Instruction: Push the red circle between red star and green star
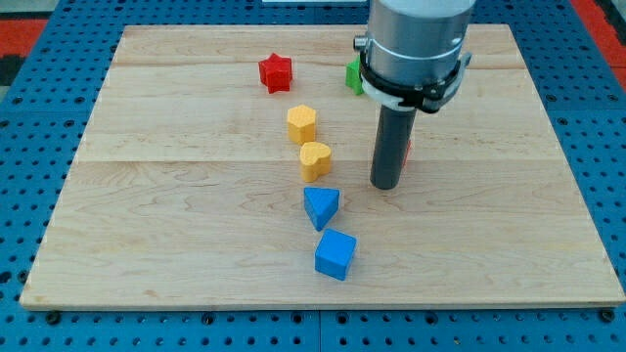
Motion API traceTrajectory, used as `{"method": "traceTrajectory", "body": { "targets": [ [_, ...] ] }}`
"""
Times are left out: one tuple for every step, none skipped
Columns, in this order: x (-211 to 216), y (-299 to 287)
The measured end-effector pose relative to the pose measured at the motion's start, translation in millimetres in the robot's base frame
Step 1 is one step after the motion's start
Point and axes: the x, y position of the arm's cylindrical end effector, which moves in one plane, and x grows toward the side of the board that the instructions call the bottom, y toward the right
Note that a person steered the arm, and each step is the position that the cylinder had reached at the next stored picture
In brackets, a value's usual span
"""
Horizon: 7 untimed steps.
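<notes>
Camera view: pale wooden board (pixel 176 225) on blue pegboard (pixel 29 147). The arm drops in from the view's top, no claw, just a rod, my tip (pixel 385 186) beside a red sliver (the red circle (pixel 406 149), mostly hidden). One red star (pixel 276 73), one green star (pixel 353 76), two yellow blocks (pixel 301 124) (pixel 315 159), two blue blocks (pixel 321 206) (pixel 335 254).

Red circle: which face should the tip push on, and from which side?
The red circle is mostly hidden behind my tip; only a sliver shows. Its target gap, between red star and green star, lies toward the view's top-left. So probably push its bottom-right face, after rounding it.
</notes>
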Motion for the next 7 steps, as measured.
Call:
{"method": "traceTrajectory", "body": {
  "targets": [
    [-24, -1],
    [-34, 17],
    [-22, 26],
    [-26, 26],
    [-33, 26],
    [-29, 26],
    [-6, 32]
  ]
}}
